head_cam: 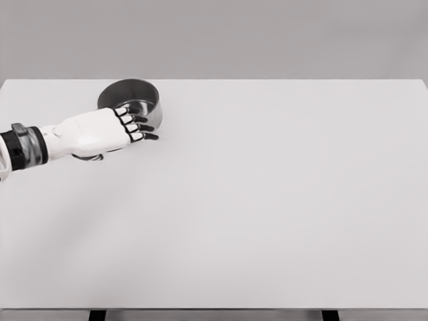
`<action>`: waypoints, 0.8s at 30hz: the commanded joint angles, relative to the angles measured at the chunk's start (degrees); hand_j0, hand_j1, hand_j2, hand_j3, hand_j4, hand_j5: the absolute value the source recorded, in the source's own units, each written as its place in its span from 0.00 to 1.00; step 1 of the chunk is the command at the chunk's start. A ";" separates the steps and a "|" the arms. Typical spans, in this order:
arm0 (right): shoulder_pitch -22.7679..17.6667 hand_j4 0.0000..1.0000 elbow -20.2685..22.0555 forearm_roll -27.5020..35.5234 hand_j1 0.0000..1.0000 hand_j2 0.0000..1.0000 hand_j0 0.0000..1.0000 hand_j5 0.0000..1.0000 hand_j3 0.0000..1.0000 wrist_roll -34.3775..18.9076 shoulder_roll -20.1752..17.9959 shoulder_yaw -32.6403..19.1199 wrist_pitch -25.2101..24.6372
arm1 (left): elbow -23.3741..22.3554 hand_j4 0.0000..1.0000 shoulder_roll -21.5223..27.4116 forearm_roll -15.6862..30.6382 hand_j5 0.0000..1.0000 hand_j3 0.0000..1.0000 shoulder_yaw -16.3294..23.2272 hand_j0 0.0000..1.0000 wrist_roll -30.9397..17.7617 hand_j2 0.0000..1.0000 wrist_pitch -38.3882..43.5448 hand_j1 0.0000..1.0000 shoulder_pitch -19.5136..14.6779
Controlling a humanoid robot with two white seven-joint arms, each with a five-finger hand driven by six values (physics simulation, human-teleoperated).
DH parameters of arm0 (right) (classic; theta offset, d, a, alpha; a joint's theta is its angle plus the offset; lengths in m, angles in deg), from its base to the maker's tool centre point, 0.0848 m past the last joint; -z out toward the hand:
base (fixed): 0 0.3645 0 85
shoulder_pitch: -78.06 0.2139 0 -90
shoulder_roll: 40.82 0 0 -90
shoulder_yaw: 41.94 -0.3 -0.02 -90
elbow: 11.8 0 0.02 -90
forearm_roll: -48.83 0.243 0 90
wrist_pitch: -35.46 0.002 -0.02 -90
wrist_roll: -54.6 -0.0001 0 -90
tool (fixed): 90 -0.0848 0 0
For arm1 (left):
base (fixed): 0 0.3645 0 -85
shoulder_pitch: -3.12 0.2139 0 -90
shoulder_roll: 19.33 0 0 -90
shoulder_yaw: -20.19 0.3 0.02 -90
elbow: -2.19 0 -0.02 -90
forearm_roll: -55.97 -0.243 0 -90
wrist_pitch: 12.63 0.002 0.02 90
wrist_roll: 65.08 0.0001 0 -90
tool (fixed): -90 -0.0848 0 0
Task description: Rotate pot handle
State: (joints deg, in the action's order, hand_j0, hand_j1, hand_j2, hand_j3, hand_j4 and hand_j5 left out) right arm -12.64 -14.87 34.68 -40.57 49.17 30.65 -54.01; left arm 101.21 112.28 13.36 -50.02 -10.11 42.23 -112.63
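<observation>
A shiny steel pot (131,95) stands at the back left of the white table (267,200). My left hand (142,124) reaches in from the left edge, palm down, right in front of the pot. Its fingers (136,127) are loosely stretched out, their dark tips against the pot's near wall, and nothing shows in their grasp. The pot handle is wholly hidden under the hand; only the thumb peeks out beneath the palm. No right arm appears in this view.
The table's far edge runs just behind the pot. A plain grey wall (267,33) stands behind it.
</observation>
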 commanded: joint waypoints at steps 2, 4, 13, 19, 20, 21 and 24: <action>0.00 1.00 0.00 0.00 1.00 1.00 1.00 1.00 1.00 -0.01 0.00 0.01 0.00 | -0.67 1.00 0.41 0.24 1.00 1.00 -0.27 1.00 0.03 1.00 0.14 1.00 0.00; 0.00 1.00 0.00 0.00 1.00 1.00 1.00 1.00 1.00 -0.01 0.00 -0.08 0.00 | -0.67 1.00 0.41 0.24 1.00 1.00 -0.27 1.00 0.03 1.00 0.14 1.00 -0.09; 0.00 1.00 0.00 0.00 1.00 1.00 1.00 1.00 1.00 -0.01 0.00 0.01 0.00 | -0.67 1.00 2.17 0.50 1.00 1.00 -1.32 1.00 0.03 1.00 0.14 1.00 0.35; 0.00 1.00 0.00 0.00 1.00 1.00 1.00 1.00 1.00 -0.01 0.00 0.01 0.00 | -1.81 1.00 2.52 0.50 1.00 1.00 -1.32 1.00 0.03 1.00 0.14 1.00 0.26; 0.00 1.00 0.00 0.00 1.00 1.00 1.00 1.00 1.00 -0.01 0.00 0.01 0.00 | -1.81 1.00 2.52 0.59 1.00 1.00 -1.32 1.00 0.03 1.00 0.14 1.00 0.26; 0.00 1.00 0.00 0.00 1.00 1.00 1.00 1.00 1.00 -0.01 0.00 0.01 0.00 | -1.81 1.00 2.52 0.59 1.00 1.00 -1.76 1.00 0.03 1.00 0.14 1.00 0.26; 0.00 1.00 0.00 0.00 1.00 1.00 1.00 1.00 1.00 -0.01 0.00 0.01 0.00 | -2.25 1.00 2.52 0.59 1.00 1.00 -2.03 1.00 0.03 1.00 0.14 1.00 0.35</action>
State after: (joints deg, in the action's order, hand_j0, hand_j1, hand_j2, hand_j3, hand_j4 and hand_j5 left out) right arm -12.64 -14.87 34.68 -40.57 49.17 30.65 -54.01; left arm 99.25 114.72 13.75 -51.81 -10.11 42.23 -112.28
